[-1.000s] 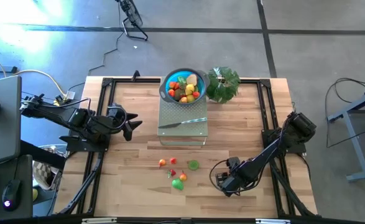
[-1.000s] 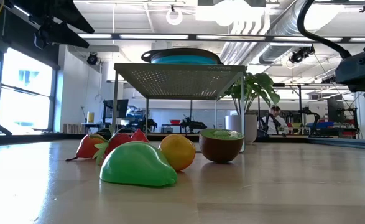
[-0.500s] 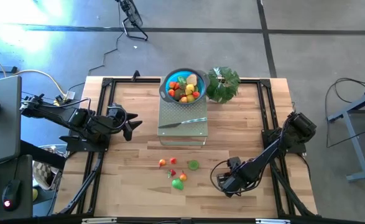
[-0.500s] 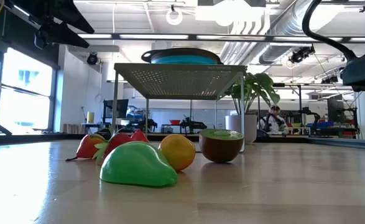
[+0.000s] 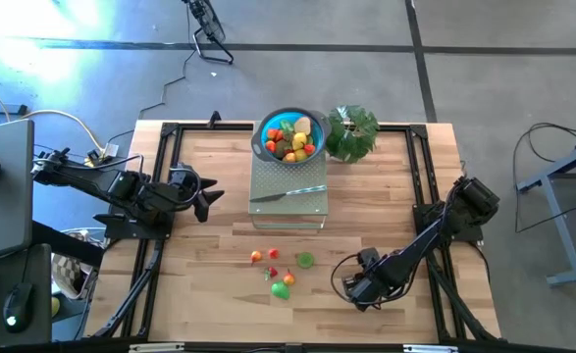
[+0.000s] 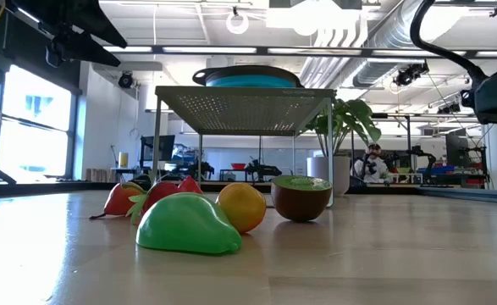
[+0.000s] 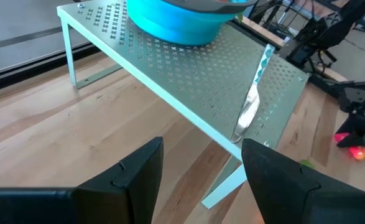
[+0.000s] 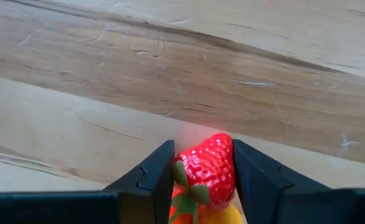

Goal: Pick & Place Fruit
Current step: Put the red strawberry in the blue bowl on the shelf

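Wooden table is carrying a loose fruit cluster to the side of the right gripper, whose fingers have been narrowing and are now pinching a strawberry. Lift is still to come. Left gripper is waiting part-open, empty, near the rack.

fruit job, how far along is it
Done: the blue bowl on the rack already holds a heap of fruit. In hand: the right gripper is closed around a strawberry. Left: a small cluster of loose fruit on the table; the left gripper waits open.
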Controlling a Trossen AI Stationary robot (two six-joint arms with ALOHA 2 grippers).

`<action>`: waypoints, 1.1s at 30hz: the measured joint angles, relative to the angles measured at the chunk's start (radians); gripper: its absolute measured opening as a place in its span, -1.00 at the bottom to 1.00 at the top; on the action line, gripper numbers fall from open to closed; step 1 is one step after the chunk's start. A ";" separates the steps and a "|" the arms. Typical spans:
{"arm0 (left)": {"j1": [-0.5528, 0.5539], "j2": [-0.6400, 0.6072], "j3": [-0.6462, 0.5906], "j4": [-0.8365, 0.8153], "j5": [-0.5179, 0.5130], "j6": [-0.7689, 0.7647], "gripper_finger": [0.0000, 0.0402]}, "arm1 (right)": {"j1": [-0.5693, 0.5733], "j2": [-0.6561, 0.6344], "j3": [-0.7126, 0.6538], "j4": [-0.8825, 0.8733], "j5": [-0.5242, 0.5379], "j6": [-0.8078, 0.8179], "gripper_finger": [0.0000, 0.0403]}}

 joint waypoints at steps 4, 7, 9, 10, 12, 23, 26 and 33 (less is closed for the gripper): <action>0.000 0.000 0.000 -0.009 0.000 0.000 0.07 | 0.000 -0.011 -0.002 -0.003 0.019 -0.010 -0.36; 0.000 0.000 0.000 -0.009 0.000 0.000 0.07 | -0.002 -0.023 -0.002 0.004 0.032 -0.025 -0.33; 0.000 0.000 0.000 -0.011 0.000 0.000 0.07 | -0.002 -0.033 -0.002 0.000 0.032 -0.028 -0.33; 0.000 0.000 0.000 -0.013 0.000 0.000 0.07 | -0.001 -0.037 -0.002 -0.004 0.033 -0.028 -0.33; 0.000 0.000 0.000 -0.018 0.000 0.000 0.07 | -0.001 -0.046 -0.002 -0.003 0.045 -0.037 -0.35; 0.000 0.000 0.000 -0.035 0.000 0.000 0.07 | -0.052 -0.079 -0.001 0.005 0.042 -0.166 -0.35; 0.000 0.000 0.000 -0.034 0.000 0.000 0.07 | -0.073 -0.101 -0.001 0.012 0.059 -0.222 -0.36; 0.000 0.000 0.000 -0.034 0.000 0.000 0.07 | -0.129 -0.208 -0.001 0.056 0.108 -0.370 -0.35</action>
